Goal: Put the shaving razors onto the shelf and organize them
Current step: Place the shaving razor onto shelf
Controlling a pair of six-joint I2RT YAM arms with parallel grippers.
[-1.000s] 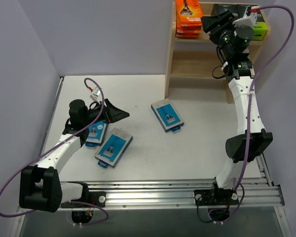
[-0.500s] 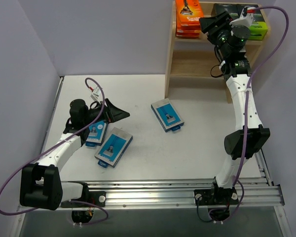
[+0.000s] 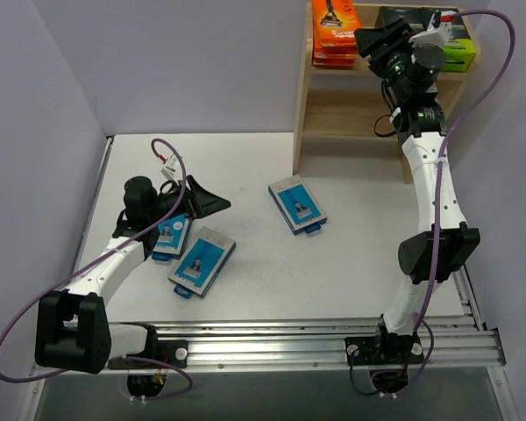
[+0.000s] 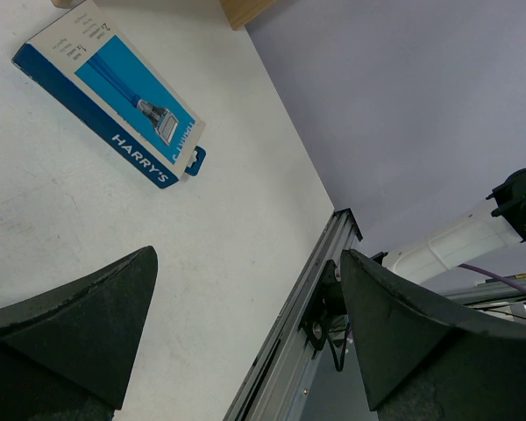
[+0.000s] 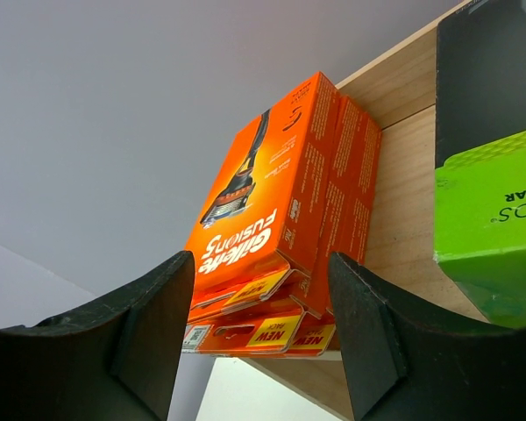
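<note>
Three orange razor packs lie stacked at the left of the wooden shelf's top tier. Black boxes with lime-green ends sit at its right. My right gripper hovers open between the two groups, pointing at the orange stack, whose near ends show between its fingers without touching them. The green-ended box is at the right. Three blue-and-white razor boxes lie on the table. My left gripper is open and empty, well above the table, with one blue-and-white box ahead of it.
An aluminium rail runs along the table's near edge. Grey walls close the left side and the back. The shelf's lower tier holds nothing that I can see. A purple cable loops above the left arm.
My right gripper has shifted slightly left along the top tier, towards the orange stack. The left arm and the blue-and-white boxes have not moved.
</note>
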